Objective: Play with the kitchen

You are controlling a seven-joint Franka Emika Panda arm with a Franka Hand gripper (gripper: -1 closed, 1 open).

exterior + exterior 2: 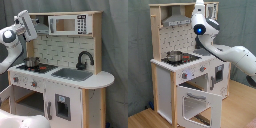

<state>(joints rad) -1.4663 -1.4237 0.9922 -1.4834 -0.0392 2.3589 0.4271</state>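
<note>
The kitchen (75,85) is a tall toy of pale wood and white panels, seen in both exterior views. It has a microwave (66,24) on top, a black faucet (84,59), a grey sink (72,74) and a stovetop (37,67) carrying a small metal pot (31,62). My gripper (29,27) is raised high at the kitchen's left end, beside the hood (175,20) and well above the pot. In the second exterior view the gripper (201,7) points roughly level near the top shelf. The oven door (195,102) hangs open.
A grey curtain (115,45) backs the scene. The kitchen (165,85) stands on a wooden floor (148,117). My white arm (235,55) reaches in from the second exterior view's right, across the counter. A small cabinet door (62,105) sits under the sink.
</note>
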